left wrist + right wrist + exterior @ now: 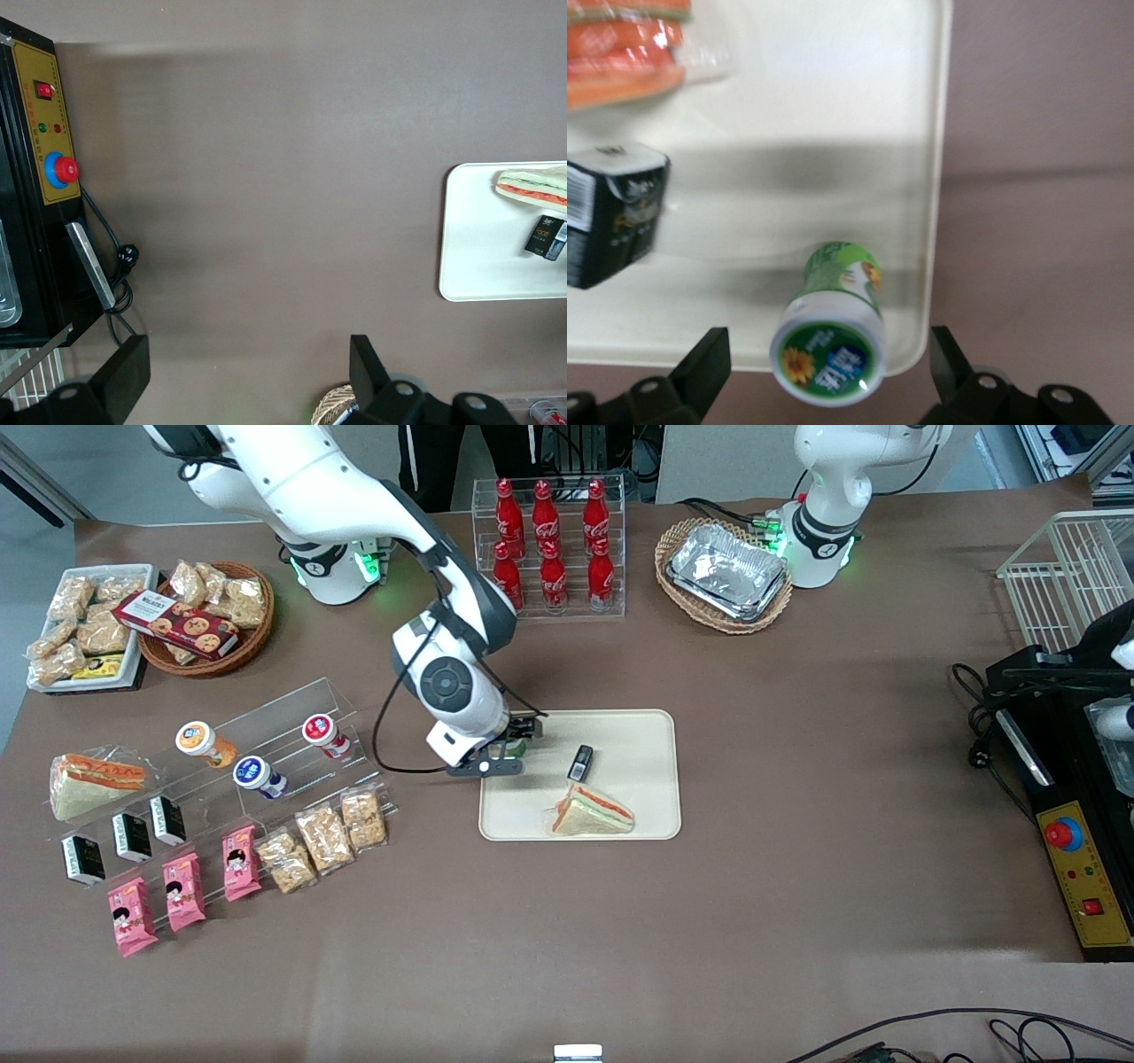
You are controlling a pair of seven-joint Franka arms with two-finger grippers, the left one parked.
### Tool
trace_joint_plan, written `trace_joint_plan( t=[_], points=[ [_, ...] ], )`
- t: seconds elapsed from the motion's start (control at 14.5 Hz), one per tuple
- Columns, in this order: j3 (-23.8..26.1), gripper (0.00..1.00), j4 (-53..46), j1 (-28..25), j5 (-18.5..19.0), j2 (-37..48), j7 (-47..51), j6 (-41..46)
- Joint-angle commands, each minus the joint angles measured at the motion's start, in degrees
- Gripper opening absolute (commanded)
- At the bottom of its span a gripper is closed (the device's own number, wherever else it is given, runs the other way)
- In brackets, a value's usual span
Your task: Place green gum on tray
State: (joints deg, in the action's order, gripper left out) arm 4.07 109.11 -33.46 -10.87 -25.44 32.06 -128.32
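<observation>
The green gum (833,332), a small green bottle with a white lid and green label, stands on the cream-beige tray (833,133) close to one rounded corner. My right gripper (826,347) is open above it, with one black finger (709,359) on each side of the lid and clear gaps between fingers and bottle. In the front view the gripper (512,749) hangs over the corner of the tray (638,779) at the working arm's end, farthest from the camera, and hides most of the bottle. The tray's edge also shows in the left wrist view (478,248).
A wrapped sandwich (592,813) and a small black pack (580,762) lie on the tray. An acrylic rack holds orange (202,742), blue (257,776) and red (324,734) bottles. A cola rack (549,545) and a basket of foil trays (726,571) stand farther back.
</observation>
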Motion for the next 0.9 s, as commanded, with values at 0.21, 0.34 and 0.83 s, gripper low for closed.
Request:
trace_joint_plan(
  t=[0.21,0.34,0.83],
  points=[
    [-0.20,1.00,-11.63,10.86,-1.18,7.68,-9.10,26.86],
    [-0.21,1.00,-12.69,14.29,-1.26,10.13,-12.18,31.71],
    [-0.64,1.00,-13.66,24.65,4.18,21.56,-19.21,41.03]
  ],
)
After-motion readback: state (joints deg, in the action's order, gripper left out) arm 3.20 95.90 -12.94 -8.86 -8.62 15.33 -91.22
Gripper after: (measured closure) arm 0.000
